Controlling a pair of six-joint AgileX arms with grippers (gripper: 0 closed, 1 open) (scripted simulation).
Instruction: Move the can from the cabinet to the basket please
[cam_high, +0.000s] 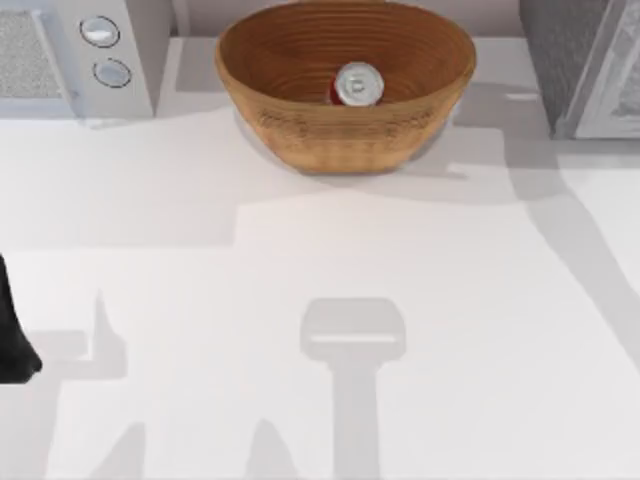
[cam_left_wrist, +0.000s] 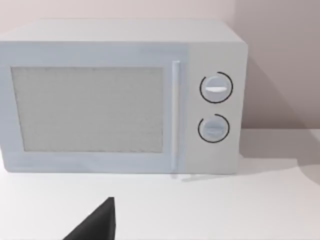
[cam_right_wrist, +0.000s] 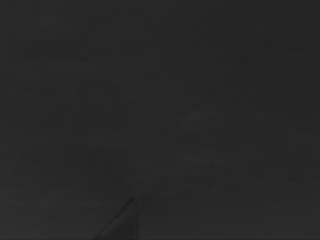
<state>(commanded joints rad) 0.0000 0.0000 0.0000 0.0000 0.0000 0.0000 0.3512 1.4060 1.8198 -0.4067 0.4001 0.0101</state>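
Observation:
The can (cam_high: 357, 86) stands upright inside the basket (cam_high: 300, 120), silver top and pull tab facing up and a sliver of red body showing. The brown woven basket sits at the back middle of the table. The dark grey speckled cabinet (cam_high: 560, 60) with its pale door panel (cam_high: 615, 90) is at the back right corner. My left arm (cam_high: 12, 335) is parked at the table's left edge, far from the basket. A dark part of my left gripper (cam_left_wrist: 97, 225) faces the white appliance. The right wrist view is dark.
A white appliance (cam_high: 60, 60) with two round silver knobs (cam_high: 100, 32) stands at the back left; it also appears as the appliance (cam_left_wrist: 120, 95) in the left wrist view. Arm shadows lie across the white table (cam_high: 320, 300).

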